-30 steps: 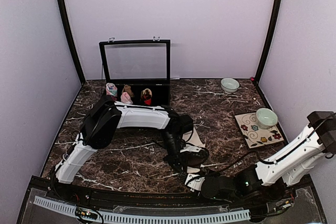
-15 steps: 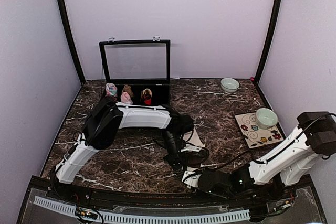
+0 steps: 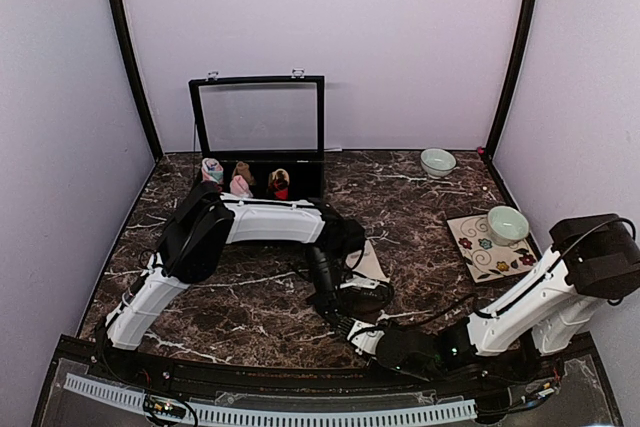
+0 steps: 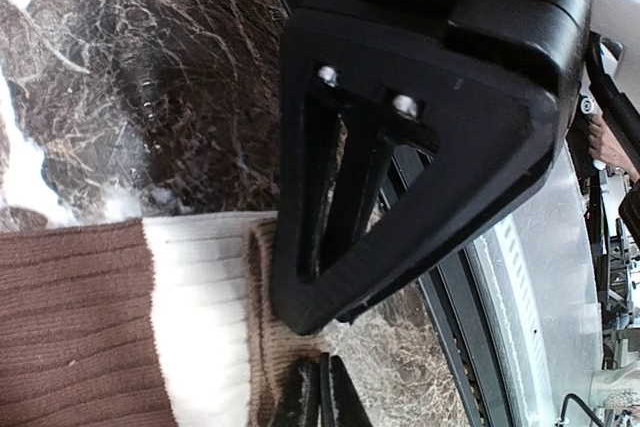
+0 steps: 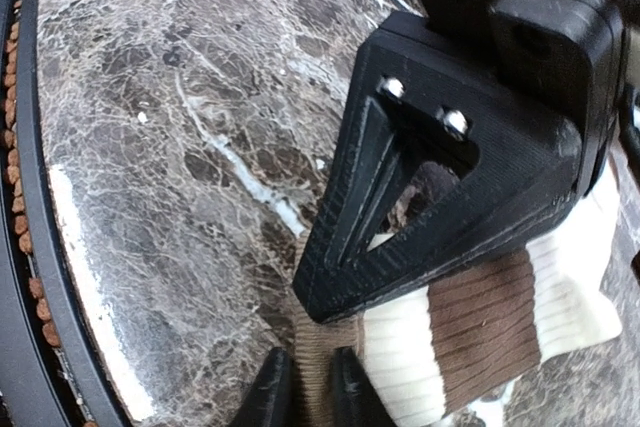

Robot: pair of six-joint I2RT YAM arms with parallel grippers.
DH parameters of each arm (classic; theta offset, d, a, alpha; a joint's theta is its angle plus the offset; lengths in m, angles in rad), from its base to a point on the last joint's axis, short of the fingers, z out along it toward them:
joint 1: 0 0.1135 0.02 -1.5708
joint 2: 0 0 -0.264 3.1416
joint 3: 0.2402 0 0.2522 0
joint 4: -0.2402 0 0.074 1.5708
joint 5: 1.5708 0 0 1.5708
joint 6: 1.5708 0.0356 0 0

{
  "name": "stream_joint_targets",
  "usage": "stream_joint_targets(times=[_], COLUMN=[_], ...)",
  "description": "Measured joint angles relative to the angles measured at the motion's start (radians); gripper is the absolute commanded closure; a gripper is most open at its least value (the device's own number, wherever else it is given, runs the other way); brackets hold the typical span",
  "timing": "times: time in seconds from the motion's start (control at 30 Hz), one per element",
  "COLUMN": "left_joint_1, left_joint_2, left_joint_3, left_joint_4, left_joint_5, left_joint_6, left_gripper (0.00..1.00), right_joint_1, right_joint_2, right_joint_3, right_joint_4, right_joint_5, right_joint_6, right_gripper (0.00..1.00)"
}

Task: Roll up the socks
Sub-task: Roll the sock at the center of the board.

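Shifted right gripper (image 5: pixel 307 392) leftward to sock (image 5: pixel 480 317) end, pinched narrow on tan edge. Kept left gripper (image 4: pixel 320 399) shut to a slit at cuff, hold unclear. Ready to start rolling.

brown-and-white striped sock (image 4: pixel 195 327) on dark marble table (image 3: pixel 250 292)

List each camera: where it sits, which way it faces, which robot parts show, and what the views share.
Top external: fixed above and behind the bases, facing down and forward over the table; left arm and right arm both show.
Left wrist: on the left arm, facing down past its own fingers at the brown-and-white striped sock.
Right wrist: on the right arm, facing down past its own fingers at the same sock.
Shared: both wrist views show the brown-and-white striped sock on marble.
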Motion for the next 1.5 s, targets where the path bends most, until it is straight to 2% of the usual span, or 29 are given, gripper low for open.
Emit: stream_joint_targets(times=[0.1, 0.17, 0.27, 0.43, 0.6, 0.8, 0.97, 1.27, 1.5], left_joint_1=[0.006, 0.009, 0.013, 0.028, 0.064, 0.132, 0.13, 0.091, 0.0], left_joint_2=[0.0, 0.0, 0.0, 0.0, -0.037, -0.206, -0.304, -0.319, -0.319], left_joint_3=[0.002, 0.002, 0.002, 0.002, -0.05, -0.26, -0.322, -0.349, -0.397], left_joint_4=[-0.003, -0.003, -0.004, -0.021, 0.005, 0.127, 0.202, 0.239, 0.274], left_joint_5=[0.0, 0.0, 0.002, 0.029, 0.045, -0.024, -0.076, -0.108, -0.177], left_joint_6=[0.0, 0.0, 0.002, 0.016, 0.004, -0.033, -0.035, -0.005, 0.013], left_gripper=[1.0, 0.99, 0.91, 0.73, 0.63, 0.62, 0.61, 0.62, 0.62], right_joint_1=[-0.001, -0.002, -0.002, -0.01, -0.059, -0.148, -0.237, -0.347, -0.432], right_joint_2=[0.003, 0.004, 0.008, 0.012, -0.013, -0.048, -0.045, -0.013, 0.009], right_joint_3=[-0.002, -0.004, -0.005, -0.005, -0.029, -0.06, -0.08, -0.208, -0.218], right_joint_4=[0.0, 0.004, 0.01, 0.018, 0.034, 0.064, 0.121, 0.367, 0.408], right_joint_5=[-0.01, -0.01, -0.007, -0.011, -0.085, -0.245, -0.394, -0.617, -0.772], right_joint_6=[0.044, 0.08, 0.126, 0.208, 0.317, 0.472, 0.607, 0.805, 0.882], right_gripper=[1.0, 1.0, 1.0, 1.0, 1.0, 1.0, 1.0, 1.0, 1.0])
